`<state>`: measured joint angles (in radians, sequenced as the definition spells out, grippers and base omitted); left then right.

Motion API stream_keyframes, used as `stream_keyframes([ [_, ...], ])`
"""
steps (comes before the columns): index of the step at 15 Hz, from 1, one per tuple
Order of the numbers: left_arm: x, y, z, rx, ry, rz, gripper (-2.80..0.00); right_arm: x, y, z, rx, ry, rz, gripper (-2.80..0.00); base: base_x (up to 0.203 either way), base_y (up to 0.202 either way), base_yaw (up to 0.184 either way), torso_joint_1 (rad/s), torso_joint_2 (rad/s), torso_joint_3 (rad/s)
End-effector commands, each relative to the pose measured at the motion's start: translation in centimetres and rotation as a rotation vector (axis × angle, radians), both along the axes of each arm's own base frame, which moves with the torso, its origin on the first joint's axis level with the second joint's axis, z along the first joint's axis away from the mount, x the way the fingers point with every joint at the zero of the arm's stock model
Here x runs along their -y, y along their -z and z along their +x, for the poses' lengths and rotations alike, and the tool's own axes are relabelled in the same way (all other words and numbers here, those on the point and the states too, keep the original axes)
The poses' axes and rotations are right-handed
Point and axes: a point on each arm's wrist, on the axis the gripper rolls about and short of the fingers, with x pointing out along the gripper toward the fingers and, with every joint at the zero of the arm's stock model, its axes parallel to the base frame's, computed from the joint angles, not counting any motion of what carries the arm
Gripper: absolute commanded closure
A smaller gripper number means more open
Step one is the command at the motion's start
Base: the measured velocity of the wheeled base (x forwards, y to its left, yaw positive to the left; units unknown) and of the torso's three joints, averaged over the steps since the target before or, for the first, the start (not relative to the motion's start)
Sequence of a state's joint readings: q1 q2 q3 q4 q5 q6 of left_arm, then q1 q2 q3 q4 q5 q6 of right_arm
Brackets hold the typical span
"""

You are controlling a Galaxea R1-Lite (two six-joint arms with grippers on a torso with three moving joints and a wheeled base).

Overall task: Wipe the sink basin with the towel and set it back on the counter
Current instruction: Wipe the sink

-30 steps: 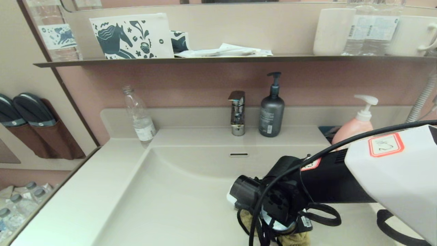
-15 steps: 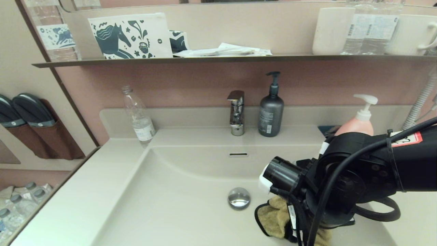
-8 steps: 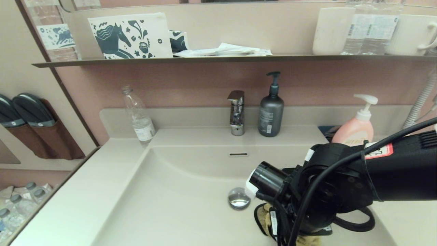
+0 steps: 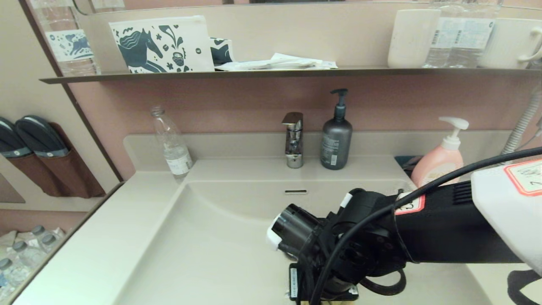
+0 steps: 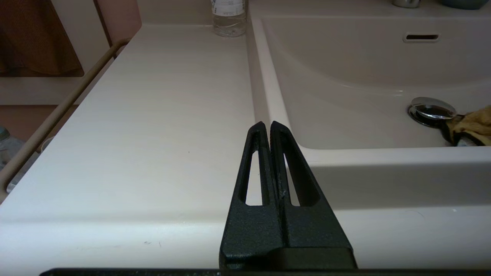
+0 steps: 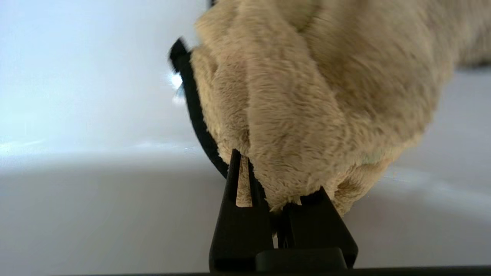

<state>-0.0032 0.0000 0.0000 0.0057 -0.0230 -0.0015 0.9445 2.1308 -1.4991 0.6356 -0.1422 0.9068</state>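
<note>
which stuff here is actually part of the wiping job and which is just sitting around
Part of the job:
- towel, clamped in the right gripper
- sink basin
- counter

Just lying about:
- clear bottle
- grey pump bottle
- pink soap bottle
- faucet
- shelf
- left gripper, parked over the counter

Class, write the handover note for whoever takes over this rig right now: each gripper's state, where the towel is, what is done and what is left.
Right gripper: shut on the towel, low inside the sink basin, near the drain plug.
Left gripper: shut, empty, parked over the counter beside the basin.
Done: towel grasped and in the basin, wiping underway.
Left: finish wiping, lift the towel out, lay it on the counter, release.
</note>
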Motion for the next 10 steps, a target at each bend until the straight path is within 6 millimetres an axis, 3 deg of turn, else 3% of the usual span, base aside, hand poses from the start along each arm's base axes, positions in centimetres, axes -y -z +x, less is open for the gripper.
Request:
stream_keyframes([
  [1,0.0,0.0,0.0,-0.002,0.0,0.0,0.0,-1.9,0.1,0.2,0.003,-0.025,0.038,0.0,0.0,0.0,0.0,0.0,0.0,0.0],
  [6,0.0,0.0,0.0,0.0,0.0,0.0,0.0,-6.9,-0.7,1.5,0.076,-0.085,0.182,0.0,0.0,0.0,0.0,0.0,0.0,0.0],
  [10,0.0,0.0,0.0,0.0,0.0,0.0,0.0,-10.3,0.8,1.1,0.126,-0.199,0.205,0.0,0.0,0.0,0.0,0.0,0.0,0.0],
])
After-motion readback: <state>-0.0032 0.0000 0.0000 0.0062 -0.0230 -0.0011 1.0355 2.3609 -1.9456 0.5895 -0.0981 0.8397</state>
